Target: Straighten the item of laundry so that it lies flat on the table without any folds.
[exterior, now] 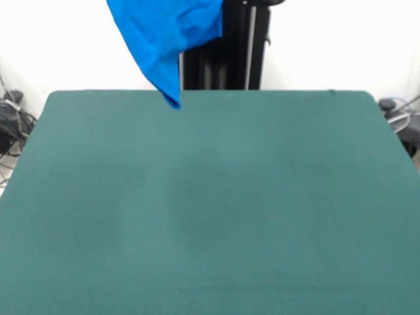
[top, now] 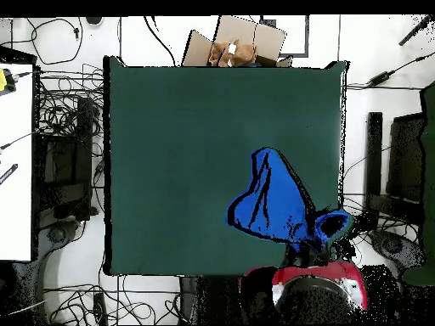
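Front view: T-shirt point(exterior: 167, 33) hangs bunched in the air above the table point(exterior: 210, 216), lowest tip clear of the far edge — nothing lies on the felt. Gripper out of sight, so its grasp cannot be told. Risk: lowered straight, fabric piles into folds, maybe overhanging that edge.

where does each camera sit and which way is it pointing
Front view: across the dark green felt-topped table, facing the robot; its black pedestal column shows, with the bright blue fabric T-shirt hanging above.
Overhead view: above, looking straight down; the red and black arm shows at the bottom edge.
Shared: table and lifted shirt.
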Available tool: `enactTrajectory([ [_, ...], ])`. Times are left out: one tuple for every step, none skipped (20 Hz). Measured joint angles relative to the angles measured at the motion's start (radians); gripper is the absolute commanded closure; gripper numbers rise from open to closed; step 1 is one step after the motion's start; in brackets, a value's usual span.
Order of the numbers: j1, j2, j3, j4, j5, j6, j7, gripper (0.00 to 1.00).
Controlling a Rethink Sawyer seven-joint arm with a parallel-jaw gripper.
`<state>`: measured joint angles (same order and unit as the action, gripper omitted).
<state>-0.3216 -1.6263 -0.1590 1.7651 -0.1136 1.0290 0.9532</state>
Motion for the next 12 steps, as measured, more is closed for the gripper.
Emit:
enactTrajectory([
  [-0.002, 0.0, 0.0, -0.001, 0.013, 0.004, 0.0, 1.0],
  [-0.007, 0.0, 0.0, -0.007, 0.047, 0.024, 0.0, 1.0],
  [-0.01, 0.0, 0.0, -0.012, 0.066, 0.04, 0.0, 1.0],
  [-0.012, 0.0, 0.0, -0.017, 0.076, 0.051, 0.0, 1.0],
  [-0.014, 0.0, 0.0, -0.022, 0.086, 0.062, 0.0, 1.0],
  [-0.019, -0.001, 0.0, -0.036, 0.112, 0.095, 0.0, 1.0],
  [-0.019, -0.001, 0.0, -0.039, 0.117, 0.101, 0.0, 1.0],
  [-0.021, -0.001, -0.001, -0.042, 0.124, 0.103, 0.0, 1.0],
  [-0.022, -0.001, -0.001, -0.044, 0.132, 0.104, 0.0, 1.0],
  [-0.023, -0.001, -0.002, -0.044, 0.134, 0.1, 0.0, 1.0],
  [-0.024, 0.0, -0.004, -0.043, 0.137, 0.095, 0.0, 1.0],
  [-0.024, 0.0, -0.005, -0.043, 0.138, 0.09, 0.0, 1.0],
])
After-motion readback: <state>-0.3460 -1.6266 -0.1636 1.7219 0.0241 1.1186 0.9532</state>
